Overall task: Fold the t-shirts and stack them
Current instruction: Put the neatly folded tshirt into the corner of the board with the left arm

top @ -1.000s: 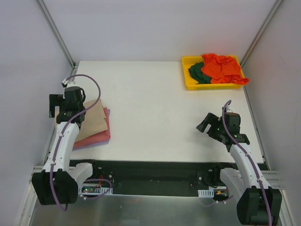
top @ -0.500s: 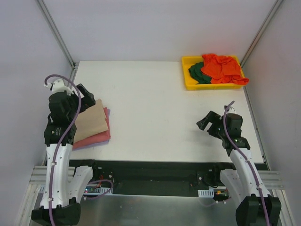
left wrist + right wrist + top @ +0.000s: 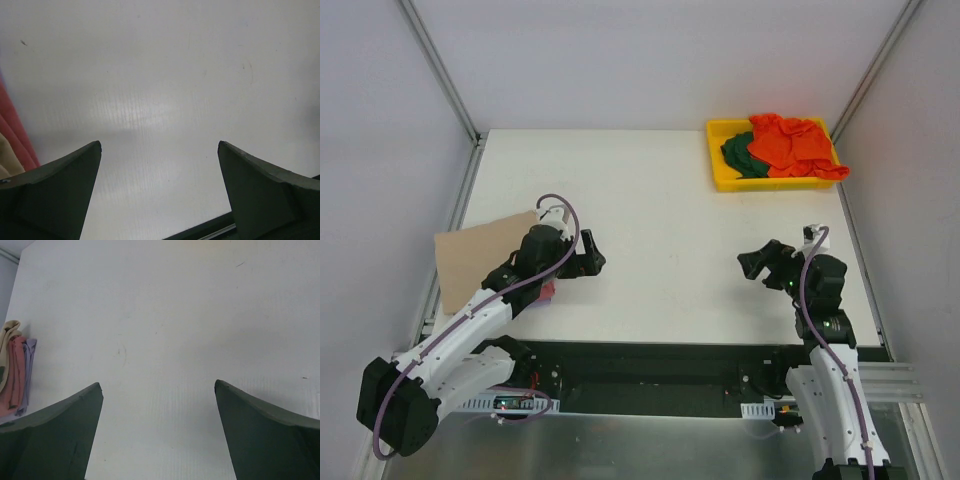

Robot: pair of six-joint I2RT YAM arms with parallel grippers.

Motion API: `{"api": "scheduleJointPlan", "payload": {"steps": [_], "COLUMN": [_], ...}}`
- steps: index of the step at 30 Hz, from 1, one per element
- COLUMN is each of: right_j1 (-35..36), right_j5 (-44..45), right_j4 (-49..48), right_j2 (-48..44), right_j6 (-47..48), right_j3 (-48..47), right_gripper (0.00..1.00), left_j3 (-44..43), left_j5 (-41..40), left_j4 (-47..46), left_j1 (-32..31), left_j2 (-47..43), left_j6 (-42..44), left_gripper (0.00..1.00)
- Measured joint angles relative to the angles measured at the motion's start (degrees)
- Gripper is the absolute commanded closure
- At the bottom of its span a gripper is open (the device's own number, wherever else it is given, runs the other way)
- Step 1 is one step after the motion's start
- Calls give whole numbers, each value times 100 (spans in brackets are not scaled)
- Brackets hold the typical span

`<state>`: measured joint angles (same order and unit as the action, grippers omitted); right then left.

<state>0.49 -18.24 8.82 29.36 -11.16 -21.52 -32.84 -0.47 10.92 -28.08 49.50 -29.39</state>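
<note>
Lying at the left edge of the white table (image 3: 650, 200), the large folded tan cloth t-shirt (image 3: 480, 255) tops a stack, with the dusty-red cloth t-shirt (image 3: 17, 135) and lavender cloth t-shirt (image 3: 29, 365) peeking out beneath it. Just right of the stack, the left gripper (image 3: 592, 256) hovers over bare tabletop, fingers spread wide, holding nothing. Farther right, the right gripper (image 3: 753, 263) is likewise spread wide and empty. In the far right corner, the yellow plastic bin (image 3: 716, 160) holds a crumpled dark green t-shirt (image 3: 738, 155) and orange-red t-shirts (image 3: 788, 140).

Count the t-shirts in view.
5: tan, dusty-red and lavender stacked at the table's left edge; orange-red and dark green in the yellow bin, which may hide more.
</note>
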Motion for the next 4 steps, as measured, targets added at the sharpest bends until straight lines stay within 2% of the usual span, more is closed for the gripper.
{"api": "scheduleJointPlan", "payload": {"steps": [4], "right_j1": [0], "right_j5": [-92], "right_j4": [195], "right_j2": [-374], "right_j6": [221], "right_j3": [2], "right_gripper": [4], "left_j3": [151], "left_j5": [-197], "left_j4": [-415], "left_j1": [-81], "left_j2": [131], "left_j6": [26], "left_gripper": [1]}}
